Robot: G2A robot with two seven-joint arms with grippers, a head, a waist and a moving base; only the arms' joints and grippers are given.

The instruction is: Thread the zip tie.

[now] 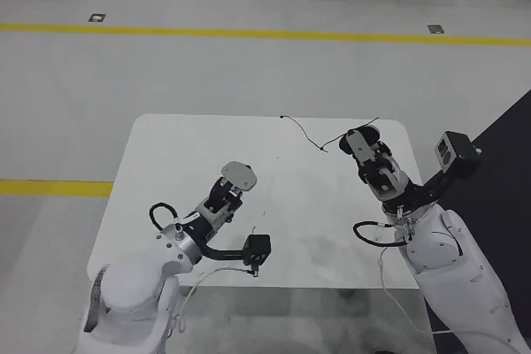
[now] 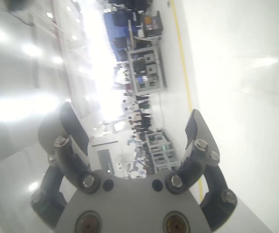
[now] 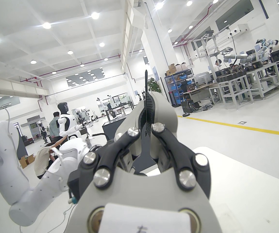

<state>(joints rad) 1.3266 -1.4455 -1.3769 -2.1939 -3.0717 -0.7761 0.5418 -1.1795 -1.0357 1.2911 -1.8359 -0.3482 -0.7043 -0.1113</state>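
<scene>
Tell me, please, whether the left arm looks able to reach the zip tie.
Probably yes: nothing stands between the open left pincer and the zip tie held in the right pincer.

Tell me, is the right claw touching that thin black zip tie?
Touching. The right wrist view shows the right claw clamped shut on the zip tie, whose end pokes out past it.

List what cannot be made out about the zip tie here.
1. Top view: the zip tie is too thin to tell its head end, or whether it is one bent strip or two.
2. Right wrist view: the right gripper covers the strip's clamped stretch with its fingers; where it goes behind them is hidden.
</scene>
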